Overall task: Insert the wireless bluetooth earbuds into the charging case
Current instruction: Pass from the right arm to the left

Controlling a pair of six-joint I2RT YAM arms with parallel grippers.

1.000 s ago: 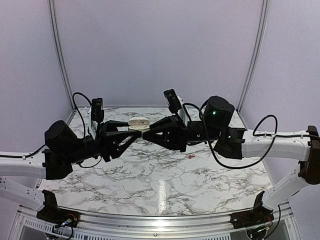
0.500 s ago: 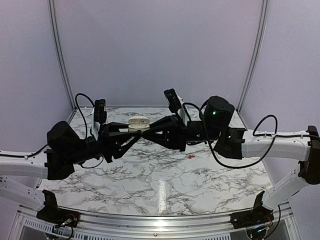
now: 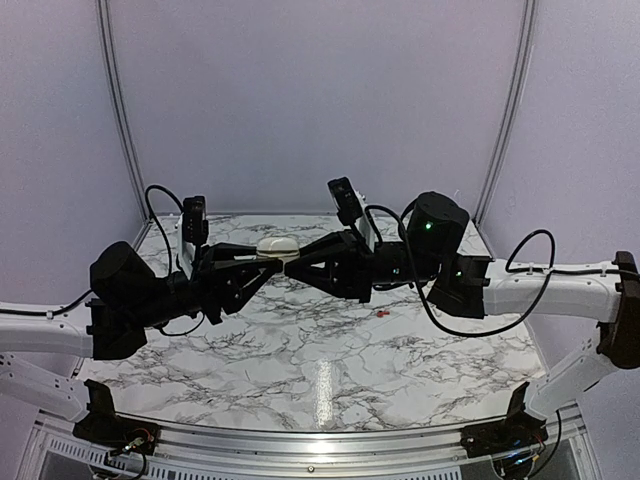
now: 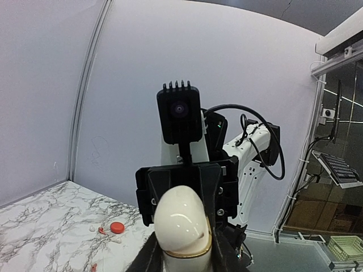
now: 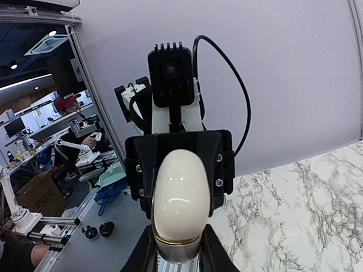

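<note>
Lying loose on the white, grey-veined marble-pattern table [image 3: 330, 345], the tiny bright red bits sit under the right arm, well apart from the glossy cream-white, egg-shaped charging case [image 3: 278, 245]. The case is not on the table: it hangs in the air between the two arms. The left gripper [image 3: 268, 257] pinches it from one side and the right gripper [image 3: 291, 263] from the other. Each wrist view shows that arm's own fingers pressed against the shell's flanks, just beside its thin gold seam. The seam reads as a closed line, so the lid looks shut.

The first risk is the shell itself. It is smooth, rounded and shiny, and narrow fingers on a curve like that can slide. If the arms pull against each other to pry the lid, or drift out of step, the case could twist free and drop to the table. If one gripper lets go, the other carries the case alone on that same slippery curve, so it may tilt or swivel.

The second risk is the earbuds. They are very small and probably as slick as the case, so a falling case could scatter them across the marble or off the edge.
</note>
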